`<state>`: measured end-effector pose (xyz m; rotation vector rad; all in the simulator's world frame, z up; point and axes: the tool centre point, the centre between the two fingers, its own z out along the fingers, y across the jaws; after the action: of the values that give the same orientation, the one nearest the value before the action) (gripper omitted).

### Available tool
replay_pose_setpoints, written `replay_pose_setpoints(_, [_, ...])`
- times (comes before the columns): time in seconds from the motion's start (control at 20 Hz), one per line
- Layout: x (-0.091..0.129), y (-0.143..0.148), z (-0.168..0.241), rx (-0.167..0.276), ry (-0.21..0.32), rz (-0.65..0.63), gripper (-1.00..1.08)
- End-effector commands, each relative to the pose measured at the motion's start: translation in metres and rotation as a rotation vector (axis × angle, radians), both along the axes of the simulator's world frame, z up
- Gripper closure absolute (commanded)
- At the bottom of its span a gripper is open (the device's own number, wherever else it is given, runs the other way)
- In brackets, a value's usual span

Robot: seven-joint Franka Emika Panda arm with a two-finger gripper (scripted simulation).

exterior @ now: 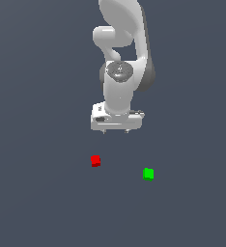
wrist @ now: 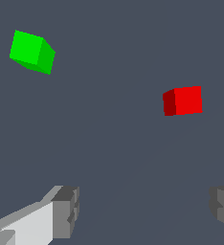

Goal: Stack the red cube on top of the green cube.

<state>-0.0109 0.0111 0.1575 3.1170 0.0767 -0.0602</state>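
I see my tool [exterior: 115,130] hanging spread wide, holding nothing. Below it the red cube [exterior: 95,160] sits mid-frame, the green cube [exterior: 148,173] lower right, well apart. Both seem to rest on the counter [exterior: 37,193].

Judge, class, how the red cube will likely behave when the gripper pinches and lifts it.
The red cube has flat faces and sharp edges, so it should sit still, not roll. It looks rigid, probably giving parallel pads a firm hold. Being far smaller than the open gripper, it may twist or slip if caught off-centre.

The arm [exterior: 119,72] hangs straight down, gripper [exterior: 115,130] pointing downward, fingers [wrist: 66,210] spread wide apart, holding nothing.
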Motion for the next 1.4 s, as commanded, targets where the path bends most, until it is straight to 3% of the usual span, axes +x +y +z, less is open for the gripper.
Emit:
replay_pose_setpoints(0.0, [0.0, 0.0, 0.0, 0.0, 0.0, 0.0, -0.92])
replay_pose_setpoints(0.45, [0.012, -0.018, -0.016, 0.004, -0.007, 0.019, -0.92])
replay_pose_setpoints(1.35, [0.073, -0.089, -0.083, 0.024, -0.035, 0.099, -0.92])
